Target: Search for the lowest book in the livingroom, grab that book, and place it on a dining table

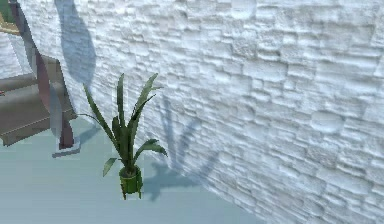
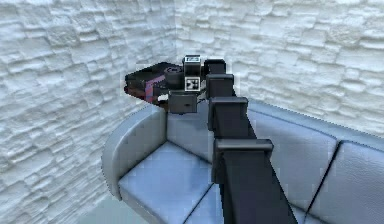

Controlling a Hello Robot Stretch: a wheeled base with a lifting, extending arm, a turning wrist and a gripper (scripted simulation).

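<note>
You are working hemmed in by a white stone wall (image 1: 280,90), which is running across the forward view and closing in a corner in the arm side view. Below that corner a grey-blue sofa (image 2: 170,175) is taking up the lower part of the arm side view. The arm (image 2: 235,150) is standing extended over its seat and back.

At the forward view's left, a dark wooden piece of furniture (image 1: 30,100) is standing on the pale floor (image 1: 60,190). You cannot tell from here whether it is a bench. Near it a potted plant (image 1: 128,140) with long green leaves is standing close ahead, just in front of the wall.

The hand (image 2: 140,80) is hanging above the sofa's arm-rest with only wall behind it, and it is holding the book (image 2: 150,92). The book is a dark flat slab with a purple edge, clear of every surface.

The risks are coming from the tight space:
- **Arm and book:** If you turn the base while the arm is out, the book may strike the wall or catch the sofa back, and a knock could jar it loose.
- **Plant:** Driving straight ahead would likely tip it over.
- **Furniture:** Cutting toward the forward view's left could clip the wooden furniture.

Drawing the arm in first looks the safer course.
</note>
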